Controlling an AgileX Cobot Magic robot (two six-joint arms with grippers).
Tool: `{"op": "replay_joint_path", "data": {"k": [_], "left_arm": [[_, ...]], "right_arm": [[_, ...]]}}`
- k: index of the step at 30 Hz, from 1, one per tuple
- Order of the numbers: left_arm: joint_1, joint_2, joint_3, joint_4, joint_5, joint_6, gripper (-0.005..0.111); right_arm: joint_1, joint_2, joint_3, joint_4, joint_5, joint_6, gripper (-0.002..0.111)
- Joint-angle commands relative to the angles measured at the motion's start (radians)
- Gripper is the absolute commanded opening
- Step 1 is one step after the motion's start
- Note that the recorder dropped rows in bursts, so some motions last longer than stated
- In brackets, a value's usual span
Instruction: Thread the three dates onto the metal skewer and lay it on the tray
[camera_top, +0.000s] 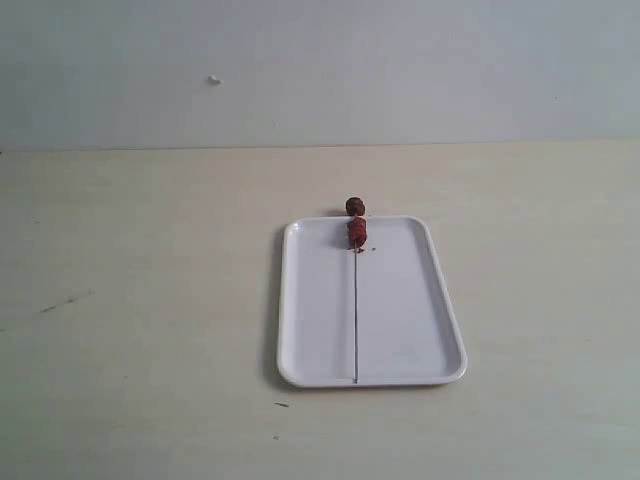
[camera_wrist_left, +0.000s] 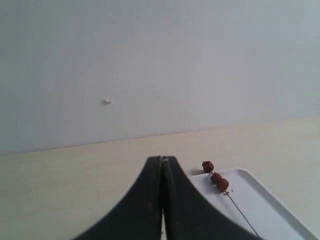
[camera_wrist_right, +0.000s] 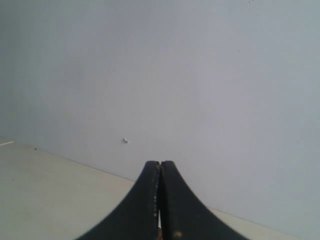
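A pale counter (camera_top: 130, 300) runs back to a plain grey wall (camera_top: 400, 70). The white tray (camera_top: 400, 300) lies flat on the counter, a little right of the middle in the exterior view. The left claw (camera_wrist_left: 162, 159) and the right claw (camera_wrist_right: 160, 162) are each pressed closed with nothing between the jaws, and both are raised clear of the tray. The metal skewer (camera_top: 356, 320) lies lengthwise along the tray, from the near rim to the far rim. The three dates (camera_top: 356, 232) sit threaded in a row at its far end. The farthest date is at the rim or just past it.
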Motion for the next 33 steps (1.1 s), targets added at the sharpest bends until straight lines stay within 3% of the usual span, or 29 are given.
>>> {"op": "replay_joint_path", "data": {"k": [1, 6, 20, 23, 29, 33], "left_arm": [[0.002, -0.123, 0.066, 0.005, -0.045, 0.0, 0.0], [0.002, -0.214, 0.125, 0.007, -0.1, 0.002, 0.0], [0.002, -0.259, 0.176, 0.023, -0.061, -0.012, 0.0], [0.002, -0.259, 0.231, 0.341, -0.034, -0.133, 0.0], [0.002, -0.259, 0.281, 1.023, 0.172, -0.688, 0.0], [0.002, -0.259, 0.296, 1.313, 0.204, -0.967, 0.0]], "right_arm": [[0.001, -0.005, 0.006, -0.005, 0.001, 0.007, 0.0], [0.001, -0.005, 0.006, -0.005, 0.001, 0.007, 0.0], [0.001, -0.005, 0.006, -0.005, 0.001, 0.007, 0.0], [0.001, -0.005, 0.006, -0.005, 0.001, 0.007, 0.0], [0.001, -0.005, 0.006, -0.005, 0.001, 0.006, 0.0], [0.001, -0.005, 0.006, -0.005, 0.001, 0.008, 0.0]]}}
